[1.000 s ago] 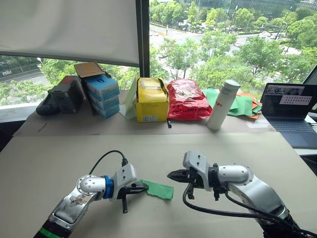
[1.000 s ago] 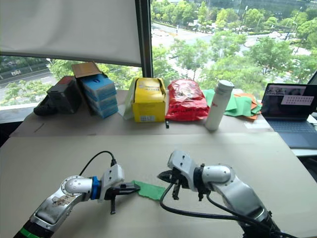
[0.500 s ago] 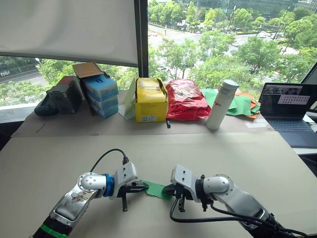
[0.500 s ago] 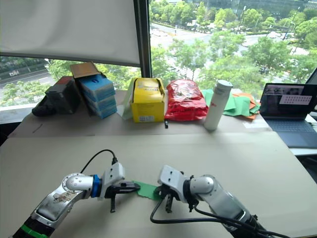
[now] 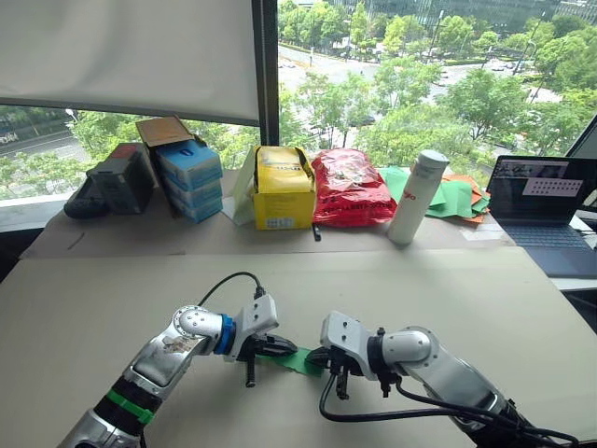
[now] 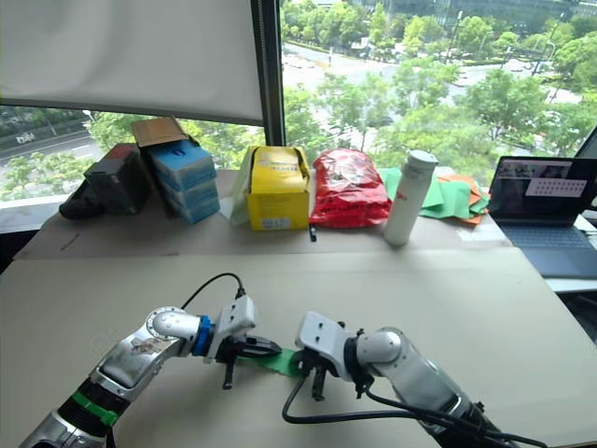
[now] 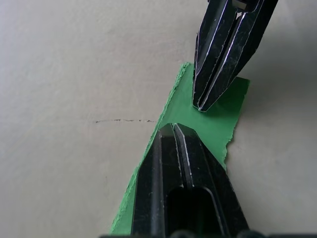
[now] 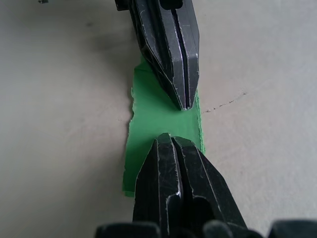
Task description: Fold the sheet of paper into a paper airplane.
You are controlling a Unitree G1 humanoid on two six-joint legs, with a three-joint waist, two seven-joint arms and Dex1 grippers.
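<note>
A small piece of bright green paper, the sheet of paper (image 5: 300, 360) already folded down to a narrow strip, lies flat on the beige table (image 5: 438, 289) directly between the robot's two claws. One long edge of the strip looks ragged, as if torn. The left gripper (image 7: 173, 130) is moving along the strip with its two black fingers pressed together, tips on the paper near the middle; the right gripper (image 8: 171, 139) rests on one end, fingers also closed. In the wrist views the two sets of tips point at each other, a short stretch of bare green between them, so both seem to be pinning the paper down rather than pinching it. The paper will likely handle as very light, thin and limp: easy to crease, easy to tear at that rough edge, and prone to sliding on the smooth tabletop unless one claw holds it. A sensible hold would be an edge or corner just beside a fingertip. Beyond the claws, along the window, sit stacked boxes (image 5: 191, 175), a yellow box (image 5: 284, 189), a red bag (image 5: 353, 189), a white bottle (image 5: 418, 197), a heap of green and orange sheets (image 5: 459, 197) and a laptop (image 5: 546, 211).
</note>
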